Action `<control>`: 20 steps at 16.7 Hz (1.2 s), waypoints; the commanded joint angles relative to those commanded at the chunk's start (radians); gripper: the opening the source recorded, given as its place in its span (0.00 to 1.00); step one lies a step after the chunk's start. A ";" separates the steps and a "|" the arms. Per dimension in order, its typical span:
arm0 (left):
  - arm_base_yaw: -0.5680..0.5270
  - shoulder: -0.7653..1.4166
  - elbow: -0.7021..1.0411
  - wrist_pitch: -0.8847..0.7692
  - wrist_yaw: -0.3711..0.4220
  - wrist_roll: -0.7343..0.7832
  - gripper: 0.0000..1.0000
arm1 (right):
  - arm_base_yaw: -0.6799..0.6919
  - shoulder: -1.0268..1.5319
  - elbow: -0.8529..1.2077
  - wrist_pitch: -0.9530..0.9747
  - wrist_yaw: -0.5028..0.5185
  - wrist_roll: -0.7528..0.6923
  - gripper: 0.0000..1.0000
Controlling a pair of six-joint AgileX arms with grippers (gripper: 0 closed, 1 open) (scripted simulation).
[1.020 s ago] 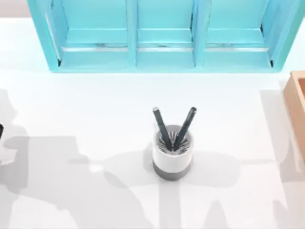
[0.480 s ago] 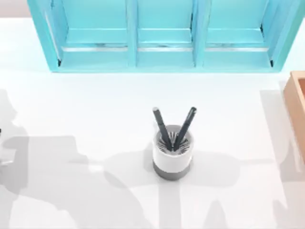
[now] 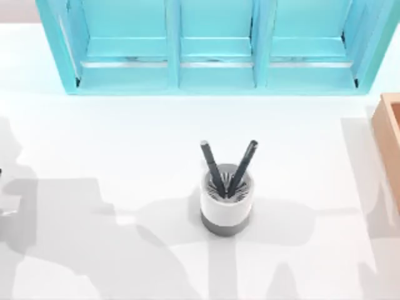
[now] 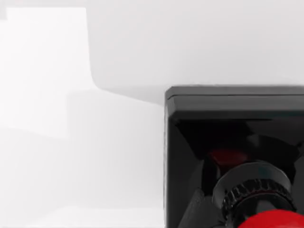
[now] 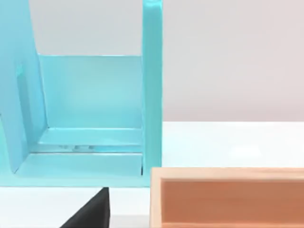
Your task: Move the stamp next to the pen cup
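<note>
The pen cup [image 3: 225, 203] stands upright near the middle of the table. It is white with a grey bottom band, and two dark pens [image 3: 212, 164] stick out of it in a V. In the left wrist view the stamp [image 4: 228, 137] looms very close. It stands on the white tabletop, a black square base with a ribbed black collar and a glossy red knob [image 4: 270, 221] on top. A black part of my right gripper [image 5: 90, 213] juts in at the edge of the right wrist view, over the table's right side.
A turquoise shelf unit [image 3: 212, 47] with three bays runs along the back of the table. An open wooden box [image 3: 390, 137] sits at the right edge, beside the shelf's end post [image 5: 152, 85]. White tabletop surrounds the cup.
A small dark shape at the top view's left edge has slipped almost out of the picture to the left. The pen cup has not moved.
</note>
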 joint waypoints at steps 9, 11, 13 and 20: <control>-0.110 -0.012 0.108 -0.118 0.000 -0.103 0.00 | 0.000 0.000 0.000 0.000 0.000 0.000 1.00; -0.198 -0.030 0.191 -0.233 0.001 -0.190 0.00 | 0.000 0.000 0.000 0.000 0.000 0.000 1.00; -0.294 -0.053 0.278 -0.356 0.001 -0.290 0.00 | 0.000 0.000 0.000 0.000 0.000 0.000 1.00; -0.480 -0.117 0.437 -0.553 0.000 -0.479 0.00 | 0.000 0.000 0.000 0.000 0.000 0.000 1.00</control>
